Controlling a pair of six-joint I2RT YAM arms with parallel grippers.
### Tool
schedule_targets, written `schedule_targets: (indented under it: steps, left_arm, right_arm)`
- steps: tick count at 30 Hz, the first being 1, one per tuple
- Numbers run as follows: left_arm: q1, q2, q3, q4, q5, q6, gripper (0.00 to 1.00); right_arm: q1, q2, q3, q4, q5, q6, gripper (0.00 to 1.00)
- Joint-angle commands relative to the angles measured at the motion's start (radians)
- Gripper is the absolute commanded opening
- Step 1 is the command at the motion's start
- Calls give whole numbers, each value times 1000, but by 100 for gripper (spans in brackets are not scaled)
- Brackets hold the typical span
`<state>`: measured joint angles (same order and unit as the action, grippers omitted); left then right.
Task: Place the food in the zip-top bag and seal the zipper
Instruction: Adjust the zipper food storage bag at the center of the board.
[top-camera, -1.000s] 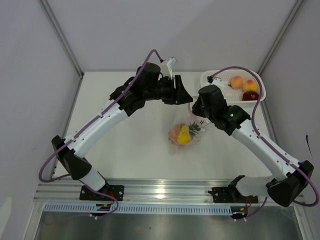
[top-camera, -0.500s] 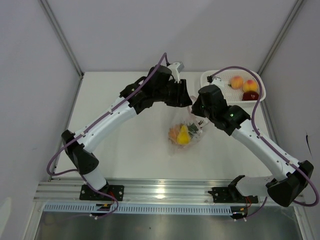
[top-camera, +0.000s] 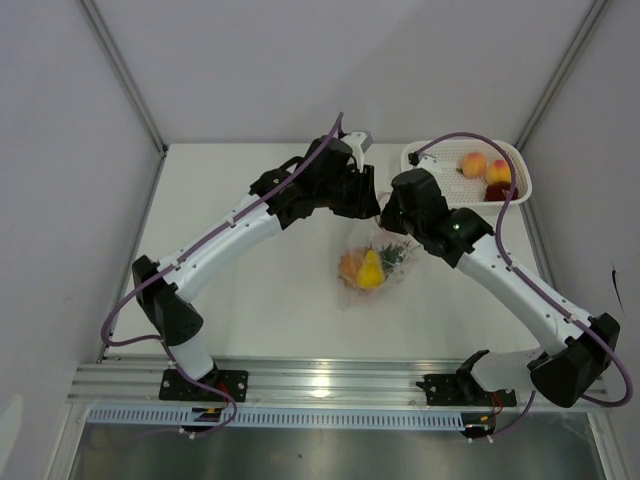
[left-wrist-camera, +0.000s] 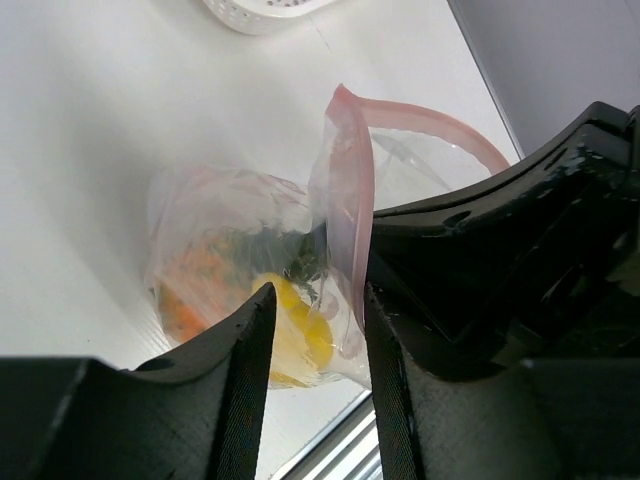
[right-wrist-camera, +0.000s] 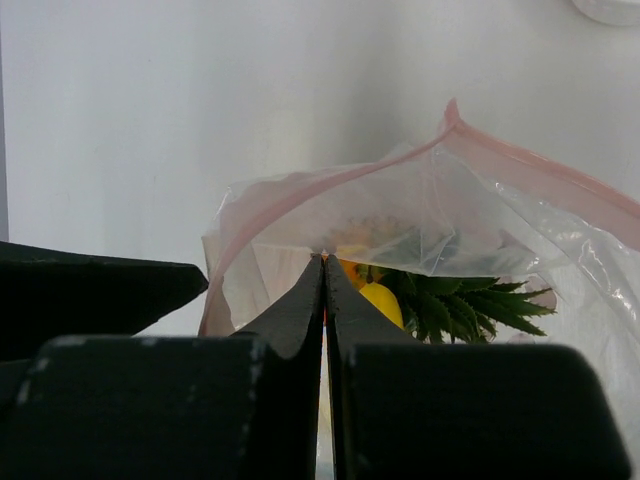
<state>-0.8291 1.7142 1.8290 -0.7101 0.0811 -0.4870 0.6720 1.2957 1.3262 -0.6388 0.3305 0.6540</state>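
Note:
The clear zip-top bag (top-camera: 370, 262) lies mid-table with the orange pineapple (top-camera: 350, 266) and a yellow fruit (top-camera: 371, 270) inside. My right gripper (top-camera: 388, 228) is shut inside the bag's mouth; in the right wrist view (right-wrist-camera: 325, 258) the mouth gapes open, the pink-red zipper (right-wrist-camera: 330, 172) arching above the yellow fruit (right-wrist-camera: 385, 300) and green crown (right-wrist-camera: 455, 300). My left gripper (top-camera: 377, 205) is open right at the mouth. In the left wrist view (left-wrist-camera: 316, 290) the zipper (left-wrist-camera: 348, 200) hangs just ahead of its fingertips, close to the right finger (left-wrist-camera: 385, 350).
A white mesh basket (top-camera: 415, 160) at the back right holds two peaches (top-camera: 473, 164) (top-camera: 499, 171) and a dark red apple (top-camera: 500, 190). The two grippers are almost touching above the bag. The cell's walls stand close on both sides.
My left arm has swung right and brought its gripper down to the bag's mouth beside the right gripper. The right gripper has shifted slightly back-left inside the bag's mouth.

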Motion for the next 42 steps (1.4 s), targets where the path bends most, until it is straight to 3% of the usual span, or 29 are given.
schedule_targets:
  steps: [1, 18, 24, 32, 35, 36, 42]
  left_arm:
    - [-4, -39, 4, 6, -46, 34, 44]
    - [-2, 15, 122, -78, 35, 19, 44]
    - [-2, 32, 108, -85, 60, 21, 32]
    - [-2, 39, 75, -72, 82, 27, 26]
    - [-2, 50, 65, -75, 80, 30, 12]
    - [-2, 53, 67, -77, 89, 30, 1]
    - [24, 16, 39, -49, 134, 42, 1]
  right_arm:
    - [0, 13, 28, 28, -5, -11, 0]
    - [-14, -29, -50, 139, -134, -8, 0]
    - [-14, -22, -44, 153, -136, -14, 0]
    - [-15, -19, -35, 145, -120, -19, 0]
    - [-14, -19, -30, 137, -114, -22, 0]
    - [-14, -16, -25, 133, -107, -21, 0]
    - [-17, -21, -7, 54, -56, -34, 0]
